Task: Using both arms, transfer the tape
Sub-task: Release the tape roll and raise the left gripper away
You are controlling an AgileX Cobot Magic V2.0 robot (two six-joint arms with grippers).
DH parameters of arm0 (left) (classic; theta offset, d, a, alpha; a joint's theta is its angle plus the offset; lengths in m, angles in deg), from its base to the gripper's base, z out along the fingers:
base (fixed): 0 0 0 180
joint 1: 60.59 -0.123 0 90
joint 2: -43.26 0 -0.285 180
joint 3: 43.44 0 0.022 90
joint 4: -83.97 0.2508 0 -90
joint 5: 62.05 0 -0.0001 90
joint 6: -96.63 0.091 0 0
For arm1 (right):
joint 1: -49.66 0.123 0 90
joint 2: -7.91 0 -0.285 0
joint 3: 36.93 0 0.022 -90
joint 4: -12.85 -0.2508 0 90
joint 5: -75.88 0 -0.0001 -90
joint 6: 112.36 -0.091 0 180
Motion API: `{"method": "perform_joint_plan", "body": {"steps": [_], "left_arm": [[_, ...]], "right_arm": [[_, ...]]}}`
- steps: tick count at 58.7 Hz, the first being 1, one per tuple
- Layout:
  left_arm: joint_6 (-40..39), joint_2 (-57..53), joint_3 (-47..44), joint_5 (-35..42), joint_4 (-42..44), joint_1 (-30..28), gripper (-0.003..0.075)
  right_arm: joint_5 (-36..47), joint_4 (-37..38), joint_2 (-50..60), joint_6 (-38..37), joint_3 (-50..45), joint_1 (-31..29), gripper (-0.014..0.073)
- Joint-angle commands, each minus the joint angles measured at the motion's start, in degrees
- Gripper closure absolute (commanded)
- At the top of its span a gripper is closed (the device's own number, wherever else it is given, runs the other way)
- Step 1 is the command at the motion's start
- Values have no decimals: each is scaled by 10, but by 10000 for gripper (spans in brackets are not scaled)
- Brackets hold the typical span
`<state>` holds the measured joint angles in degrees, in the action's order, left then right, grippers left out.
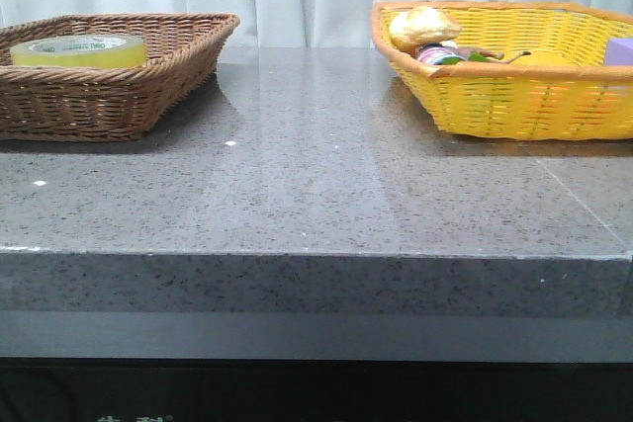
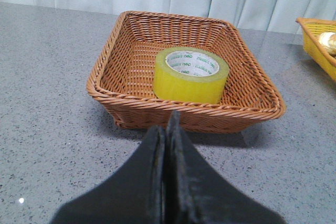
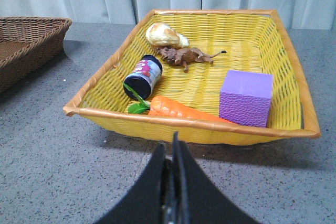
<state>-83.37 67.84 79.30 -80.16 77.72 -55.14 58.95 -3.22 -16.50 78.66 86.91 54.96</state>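
Note:
The tape [image 2: 191, 74], a wide yellow roll with a white core and green lettering, lies flat in the brown wicker basket [image 2: 121, 98]. It also shows in the front view [image 1: 79, 50], at the far left in that basket [image 1: 109, 101]. My left gripper [image 2: 167, 127] is shut and empty over the grey table, short of the basket's near rim. My right gripper [image 3: 173, 142] is shut and empty, short of the yellow basket [image 3: 184, 129]. Neither gripper shows in the front view.
The yellow basket [image 1: 514, 96] at the far right holds a small dark can with a coloured label, a carrot [image 3: 176, 109], a purple block [image 3: 247, 97], a brown toy animal [image 3: 185, 56] and a pale bread-like piece [image 3: 165, 35]. A white curtain hangs behind the table.

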Motion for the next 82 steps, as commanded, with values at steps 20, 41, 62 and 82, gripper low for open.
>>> {"method": "perform_joint_plan", "body": {"steps": [20,41,62,82], "left_arm": [[-5,4,13,49,-7,-1,740],[-5,-137,-103,60,-6,-16,740],[-5,-181,-178,54,17,-30,740],[-5,-183,-227,126,18,-30,740]], "right_arm": [[44,-2,-3,1,14,-4,714],[44,-2,-3,1,14,-4,714],[44,-2,-3,1,14,-4,714],[44,-2,-3,1,14,-4,714]]}}
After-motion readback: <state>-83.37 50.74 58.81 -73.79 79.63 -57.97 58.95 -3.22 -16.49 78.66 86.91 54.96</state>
